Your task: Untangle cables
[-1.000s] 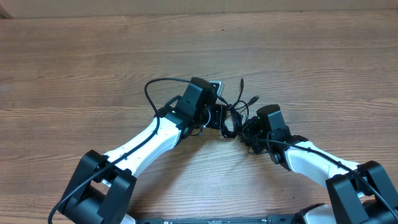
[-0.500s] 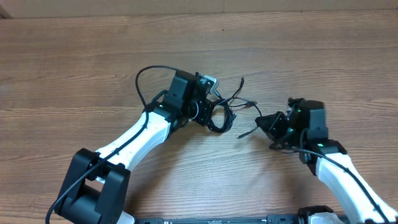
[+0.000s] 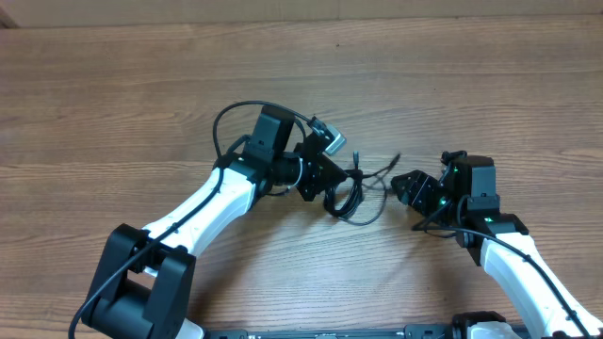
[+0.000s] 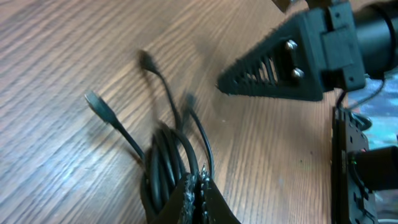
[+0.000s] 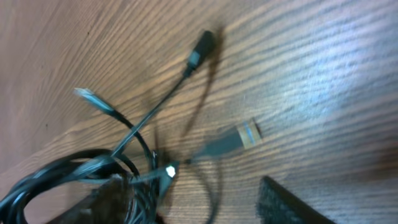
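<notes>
Clamping the cables (image 4: 166,163), apparently, left gripper (image 4: 198,190); plug markings too blurred.

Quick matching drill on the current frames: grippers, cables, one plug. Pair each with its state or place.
1. left gripper
2. right gripper
3. cable bundle
4. silver-tipped plug

A. sticking out in the air from the bundle
B. to one side of the coil, apart from it
C. shut, gripping cords
D. pinched between fingers, loose ends fanning out

Pairs: 1-C, 2-B, 3-D, 4-A
</notes>
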